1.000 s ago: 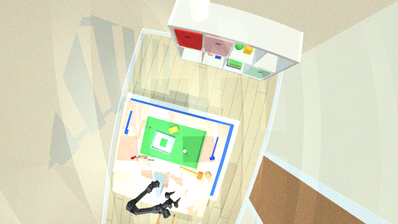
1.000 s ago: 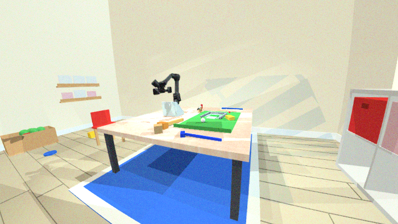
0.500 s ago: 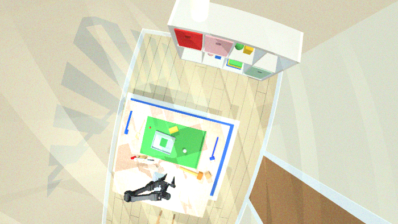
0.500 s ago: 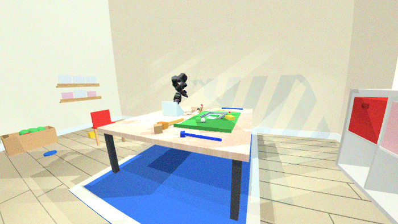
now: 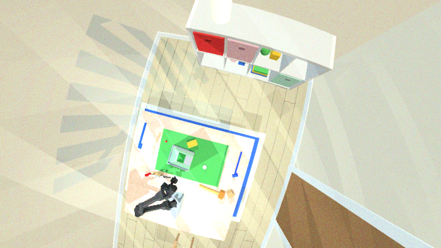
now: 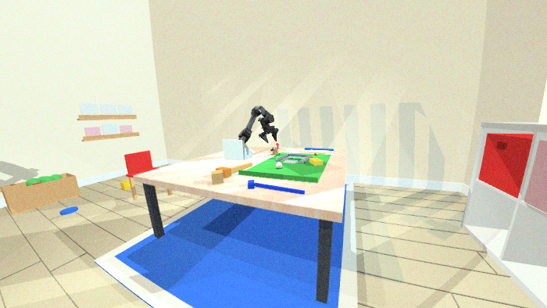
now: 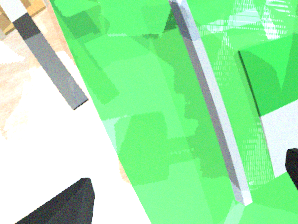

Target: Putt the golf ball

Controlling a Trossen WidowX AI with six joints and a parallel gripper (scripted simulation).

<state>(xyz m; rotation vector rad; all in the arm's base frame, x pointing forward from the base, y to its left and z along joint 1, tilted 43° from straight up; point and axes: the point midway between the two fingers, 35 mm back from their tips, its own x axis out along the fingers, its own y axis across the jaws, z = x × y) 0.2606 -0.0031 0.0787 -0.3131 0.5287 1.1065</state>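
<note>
Gripper [image 5: 172, 181] jaws wide, empty, above mat edge; red putter [image 5: 155, 174] lies at its 9 o'clock — descending here misses the shaft.

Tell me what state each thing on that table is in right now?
claw: open, holding nothing, hanging above the table near the mat's edge.
red putter: lying flat on the table, untouched.
golf ball: at rest on the green mat, off the raised green.
raised green: no ball on it.
yellow block: sitting on the mat.
blue putter: lying flat on the table.
</note>
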